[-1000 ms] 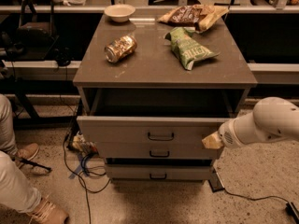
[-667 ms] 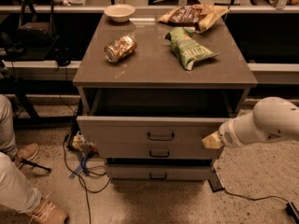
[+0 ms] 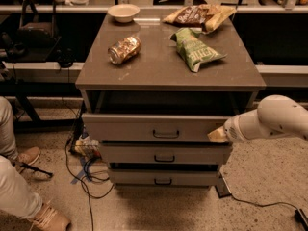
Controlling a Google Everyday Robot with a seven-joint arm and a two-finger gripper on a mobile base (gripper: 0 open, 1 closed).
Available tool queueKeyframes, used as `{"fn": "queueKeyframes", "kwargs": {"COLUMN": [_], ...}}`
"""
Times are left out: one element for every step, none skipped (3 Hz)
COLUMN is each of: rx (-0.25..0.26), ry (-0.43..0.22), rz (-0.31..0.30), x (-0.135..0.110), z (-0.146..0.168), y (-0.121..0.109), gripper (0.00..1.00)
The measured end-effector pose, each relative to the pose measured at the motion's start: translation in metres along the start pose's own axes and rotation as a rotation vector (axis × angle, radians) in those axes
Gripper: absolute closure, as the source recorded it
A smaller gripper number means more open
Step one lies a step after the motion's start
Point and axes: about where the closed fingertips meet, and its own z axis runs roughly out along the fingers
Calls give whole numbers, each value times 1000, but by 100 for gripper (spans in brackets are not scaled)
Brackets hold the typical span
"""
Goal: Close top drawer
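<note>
Top drawer: the top drawer (image 3: 120, 126) is the uppermost of three in the cabinet. It is pulled out toward the camera, and a dark gap shows between its front panel and the cabinet's top.
Handle: a small black handle (image 3: 166, 134) sits at the centre of the panel, with nothing touching it.
Gripper: the gripper (image 3: 217, 135) is at the right end of the top drawer's front panel, at the panel's height, and its yellowish tip is against or just beside the panel edge. Whether it is open or closed, I cannot tell.
Arm: the white arm (image 3: 272, 120) comes in from the right edge, low beside the cabinet.
Lower drawers: the middle drawer (image 3: 125, 154) and the bottom drawer (image 3: 130, 178) each have a black handle. The bottom one stands out more than the one above it.
Cabinet top: the flat grey-brown top (image 3: 159, 71) holds several things.
Can: a can (image 3: 124, 50) lies on its side toward the left of the top.
Green bag: a green snack bag (image 3: 195, 49) lies toward the right, well apart from the can.
Brown bag: a brown snack bag (image 3: 199, 14) lies at the back right.
Bowl: a pale bowl (image 3: 123, 12) stands at the back left corner.
Floor: the speckled floor (image 3: 269, 186) has cables (image 3: 89, 179) at the cabinet's left foot.
Person: a leg (image 3: 14, 191) and a shoe (image 3: 48, 219) show at the lower left, apart from the cabinet.
</note>
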Motion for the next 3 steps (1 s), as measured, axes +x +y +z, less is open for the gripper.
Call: {"fn": "queueKeyframes", "kwargs": {"rx": [0, 35, 37], "ry": [0, -92, -99], "rz": [0, -13, -14], "x": [0, -39, -40], "z": [0, 9, 9], "y": [0, -29, -30], "gripper": [100, 100, 100]}}
